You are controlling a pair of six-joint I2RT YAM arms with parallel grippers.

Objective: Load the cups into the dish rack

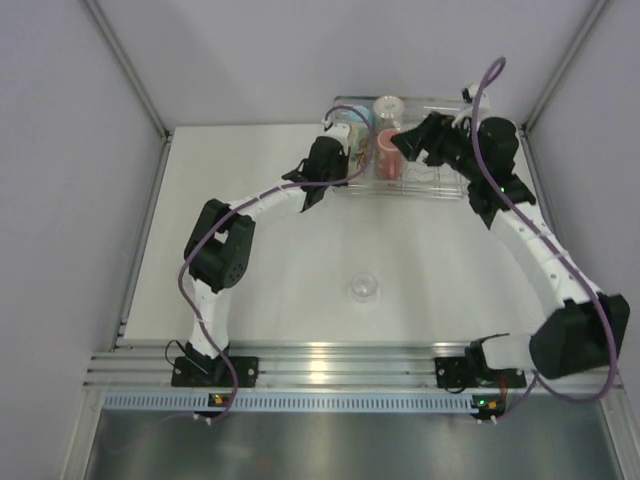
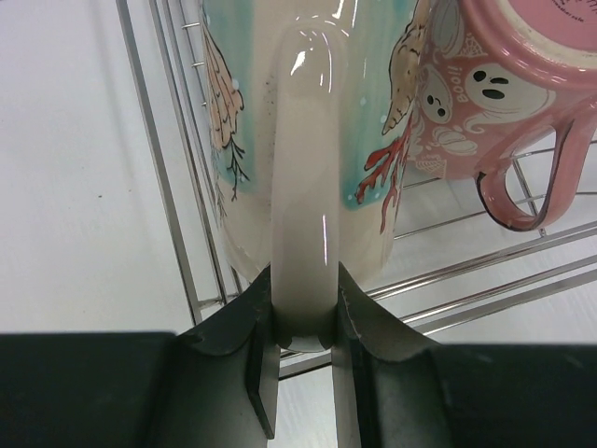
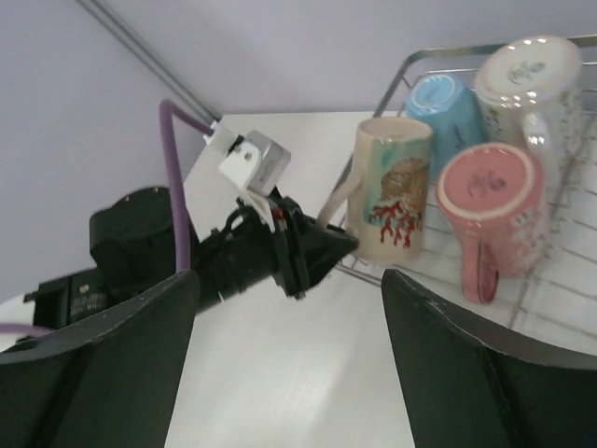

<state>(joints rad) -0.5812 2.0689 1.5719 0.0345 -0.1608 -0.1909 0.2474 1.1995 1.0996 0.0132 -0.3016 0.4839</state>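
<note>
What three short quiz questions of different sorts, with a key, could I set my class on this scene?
1. True or false: the left hand grips the cream mug by its handle.
2. Which cup stands alone on the table, outside the dish rack? A: pink mug. B: clear glass. C: blue cup.
3. Fill the gap: the right hand, which holds nothing, is ____ (open or shut).
Key: 1 true; 2 B; 3 open.
</note>
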